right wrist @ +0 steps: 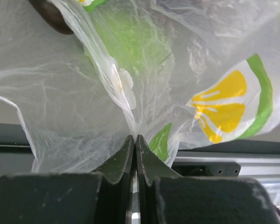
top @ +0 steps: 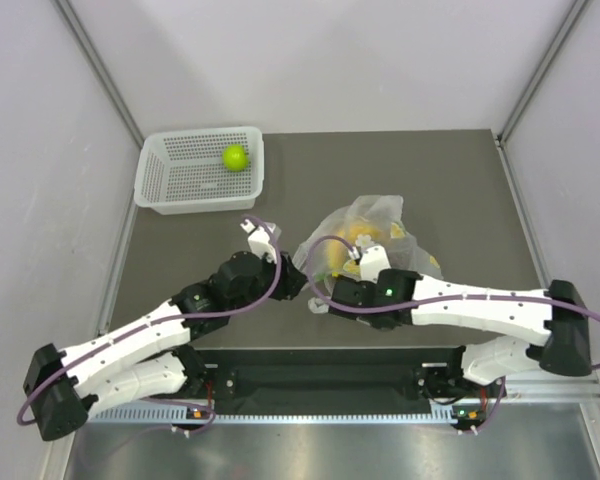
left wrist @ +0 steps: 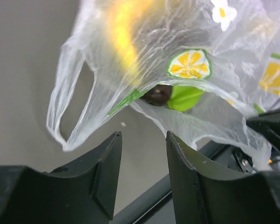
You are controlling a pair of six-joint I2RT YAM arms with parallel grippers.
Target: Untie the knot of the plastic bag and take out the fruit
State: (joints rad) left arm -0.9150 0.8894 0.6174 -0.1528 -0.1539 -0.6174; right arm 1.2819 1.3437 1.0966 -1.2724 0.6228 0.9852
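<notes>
Right gripper [right wrist: 134,138] pinches plastic bag [right wrist: 60,107] film at its tips; left gripper [left wrist: 143,138] spread, bag just ahead.

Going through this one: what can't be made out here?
Top view: left pincer and right pincer mostly hidden beneath their own wrists.
Left wrist view: fruit mostly a yellow blur behind the bag.
Right wrist view: bag cut off by edges; knot not identifiable.

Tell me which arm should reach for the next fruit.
Left, I'd say. The right gripper is shut on the plastic bag, pinching its film, while the left gripper is open, empty, and faces a green fruit in the bag.
</notes>
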